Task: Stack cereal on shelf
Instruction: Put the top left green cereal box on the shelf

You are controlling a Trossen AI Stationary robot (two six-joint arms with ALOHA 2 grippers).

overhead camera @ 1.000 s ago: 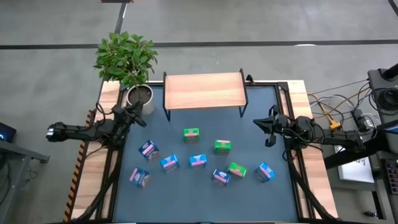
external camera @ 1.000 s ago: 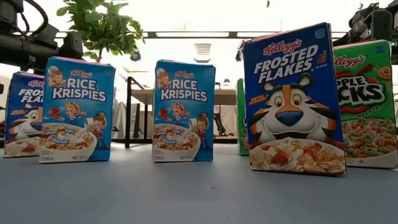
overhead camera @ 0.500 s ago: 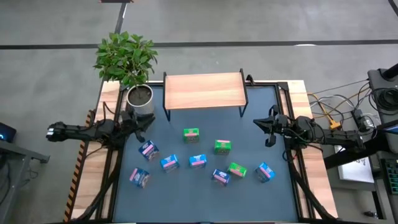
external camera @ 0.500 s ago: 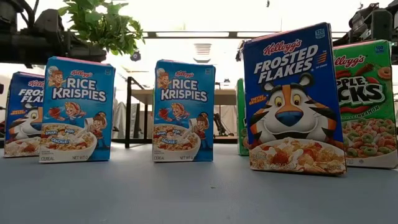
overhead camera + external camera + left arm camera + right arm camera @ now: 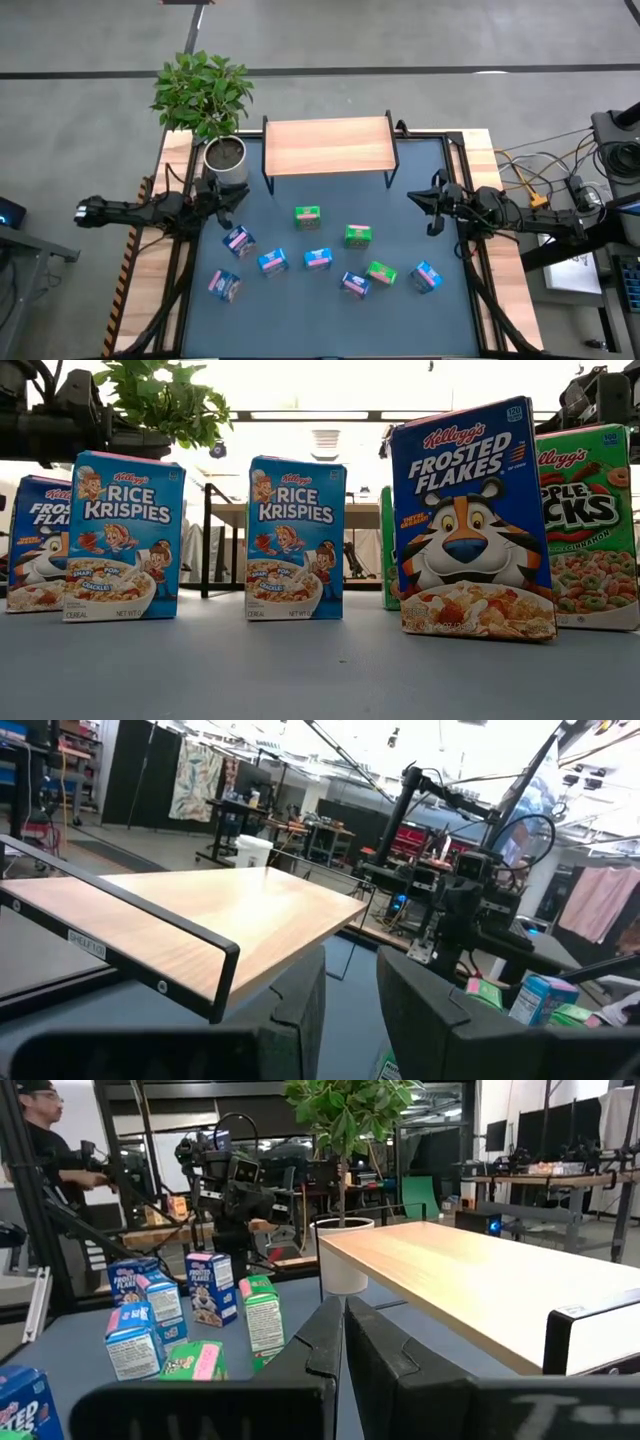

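Note:
Nine small cereal boxes stand scattered on the dark tabletop. Three are green (image 5: 307, 214) (image 5: 358, 235) (image 5: 381, 272); the others are blue, such as the ones at the left (image 5: 238, 240) and the right (image 5: 426, 276). The light-wood shelf (image 5: 328, 145) stands on black legs at the far edge with nothing on it. My left gripper (image 5: 225, 200) hovers at the table's left side beside the nearest blue box, slightly open and empty (image 5: 350, 980). My right gripper (image 5: 425, 205) hovers at the right side, shut and empty (image 5: 345, 1315).
A potted plant (image 5: 226, 158) stands at the far left corner, just beyond my left gripper. The shelf's black end rails (image 5: 266, 155) stick up at both ends. Bare tabletop (image 5: 330, 190) lies between shelf and boxes. A person (image 5: 40, 1140) stands beyond the table's left side.
My left gripper has swung away from the plant pot toward the table's near edge, closer to the leftmost blue boxes. The boxes and my right arm have kept still.

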